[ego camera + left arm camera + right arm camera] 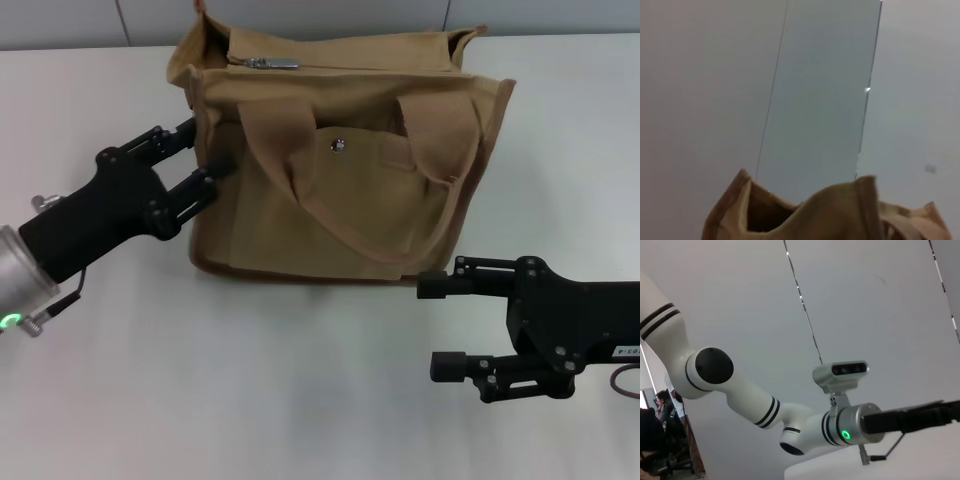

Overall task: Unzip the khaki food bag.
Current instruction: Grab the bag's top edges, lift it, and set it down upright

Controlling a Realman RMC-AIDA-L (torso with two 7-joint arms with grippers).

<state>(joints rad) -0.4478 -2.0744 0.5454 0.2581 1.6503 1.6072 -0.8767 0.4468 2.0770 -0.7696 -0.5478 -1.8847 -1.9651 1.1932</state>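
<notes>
Bracing step: left end effector point(203, 153) spread around the boxy tan canvas food bag point(345, 165) edge (contact unclear). Right end effector point(440, 325) spread, idle above white tabletop point(250, 390). Next up, probably closing the left end effector on the bag edge.

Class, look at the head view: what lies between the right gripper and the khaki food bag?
Only bare white table. The open right gripper sits off the khaki food bag, near its lower right corner, with nothing between them.

The khaki food bag point(340, 170) is tan with a brown-trimmed base and silver snap point(338, 145), on a white worktop point(250, 400); both grippers are black.
</notes>
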